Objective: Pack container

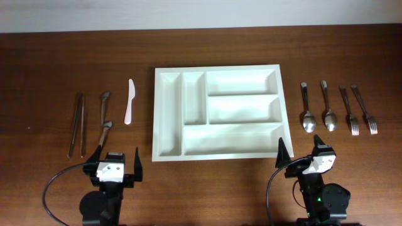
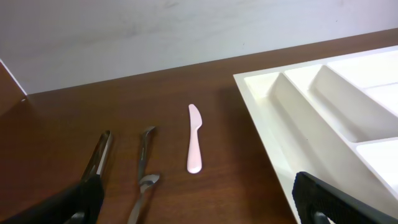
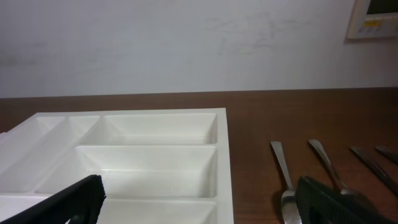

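Fig.: start of packing. The white tray lies empty at the centre of the table, with a white knife to its L and spoons and forks to its R. L gripper and R gripper hang at the near edge, jaws of both spread wide, holding nothing. For the first pick, prob. best to set the jaws square across a handle at mid-length, then lay the piece lengthwise in one compartment.
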You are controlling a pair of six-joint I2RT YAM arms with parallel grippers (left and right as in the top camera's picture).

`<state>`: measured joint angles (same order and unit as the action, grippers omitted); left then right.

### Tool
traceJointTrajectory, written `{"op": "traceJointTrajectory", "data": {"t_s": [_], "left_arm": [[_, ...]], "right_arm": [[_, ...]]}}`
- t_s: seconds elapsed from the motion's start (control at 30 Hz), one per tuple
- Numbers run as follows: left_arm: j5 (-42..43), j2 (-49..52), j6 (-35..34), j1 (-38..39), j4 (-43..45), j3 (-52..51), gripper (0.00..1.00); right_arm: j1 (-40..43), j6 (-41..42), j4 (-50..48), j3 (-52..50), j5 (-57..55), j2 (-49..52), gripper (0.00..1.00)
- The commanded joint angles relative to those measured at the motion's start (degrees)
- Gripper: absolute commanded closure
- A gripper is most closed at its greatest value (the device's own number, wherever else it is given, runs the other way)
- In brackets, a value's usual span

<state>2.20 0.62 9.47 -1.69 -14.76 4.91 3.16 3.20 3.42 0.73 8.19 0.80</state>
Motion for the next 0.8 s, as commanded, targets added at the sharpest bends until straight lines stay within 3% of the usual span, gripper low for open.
{"op": "traceJointTrajectory", "data": {"t_s": [0.0, 0.77], "left_arm": [[0.44, -0.22, 0.9, -0.35, 0.02, -0.31, 0.01], [0.44, -0.22, 0.92, -0.35, 0.02, -0.31, 0.01]], "right_arm": [[-0.5, 0.09, 0.22, -0.42, 0.17, -0.44, 0.02], [-0.5, 0.52, 0.24, -0.42, 0.15, -0.44, 0.01]]}}
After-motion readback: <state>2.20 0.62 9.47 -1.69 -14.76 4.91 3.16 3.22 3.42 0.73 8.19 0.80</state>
